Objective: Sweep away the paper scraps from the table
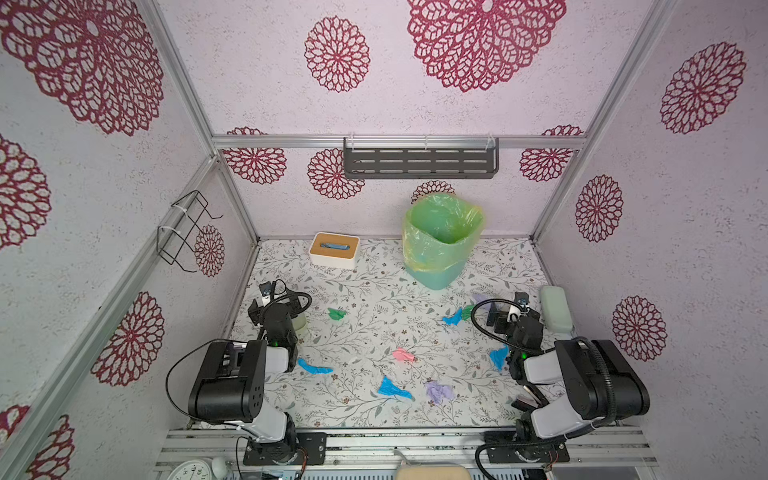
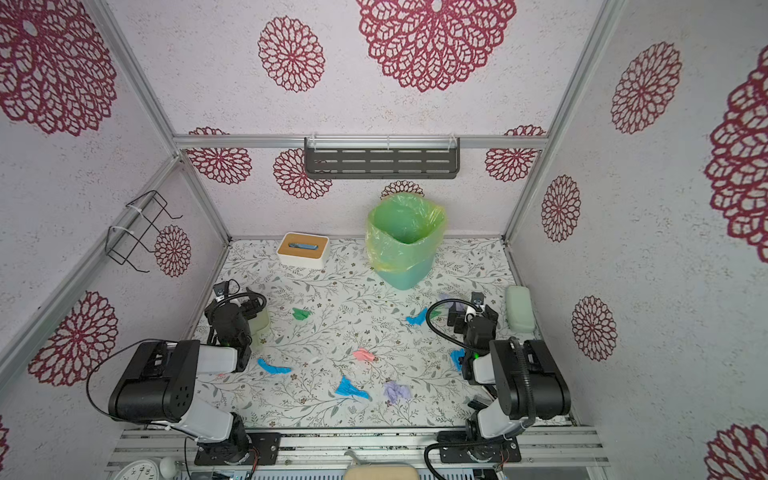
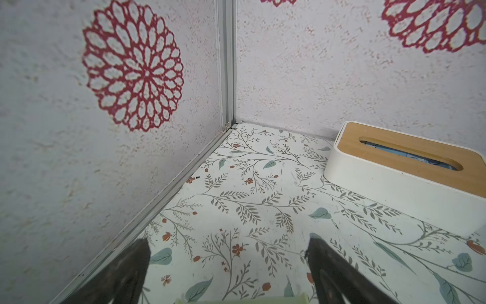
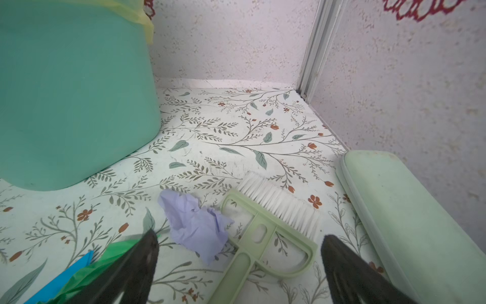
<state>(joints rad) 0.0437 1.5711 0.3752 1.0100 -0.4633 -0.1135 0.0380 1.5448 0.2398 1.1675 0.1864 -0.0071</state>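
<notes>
- The left gripper (image 3: 226, 263) is held empty, jaws apart, at the table's (image 1: 365, 291) nine o'clock, over a pale green edge (image 3: 236, 300), possibly a dustpan kept ready for collecting.
- The paper scraps (image 1: 402, 354), thin and crumpled, are scattered across the middle, unswept.
- The right gripper (image 4: 239, 237) is spread wide above a plastic brush (image 4: 278, 204) with soft white bristles at three o'clock, evidently so that its handle can be grasped.

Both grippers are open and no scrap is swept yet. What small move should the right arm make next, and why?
Probably lower the right gripper and close it on the handle of the green brush. Its jaws stand open with the brush lying unheld between them, and paper scraps, like the lilac scrap beside the brush, lie scattered on the table.
</notes>
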